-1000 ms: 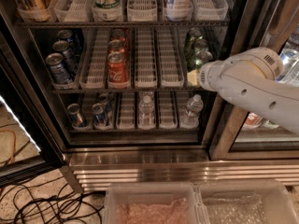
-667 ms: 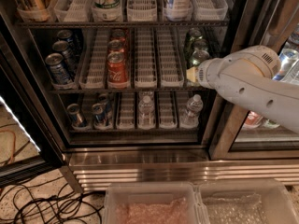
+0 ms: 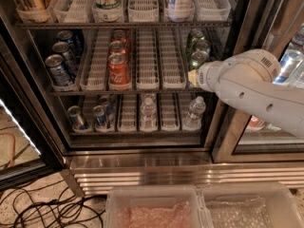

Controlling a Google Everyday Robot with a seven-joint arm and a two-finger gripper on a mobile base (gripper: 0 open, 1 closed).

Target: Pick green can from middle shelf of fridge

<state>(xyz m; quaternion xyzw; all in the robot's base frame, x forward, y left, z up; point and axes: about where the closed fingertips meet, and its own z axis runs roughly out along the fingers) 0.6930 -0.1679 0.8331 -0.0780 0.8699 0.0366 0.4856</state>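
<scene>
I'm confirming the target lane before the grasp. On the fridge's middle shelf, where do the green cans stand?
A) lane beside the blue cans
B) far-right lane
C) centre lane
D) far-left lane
B: the green cans line the far-right lane of the middle shelf, with the gripper at the front one; blue cans stand far left, red cans two lanes over from them.

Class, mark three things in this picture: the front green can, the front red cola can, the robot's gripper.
front green can (image 3: 198,58), camera view, on its silver top.
front red cola can (image 3: 118,71), camera view, on its red side.
gripper (image 3: 192,77), camera view, on its pale tip, in front of that can.
</scene>
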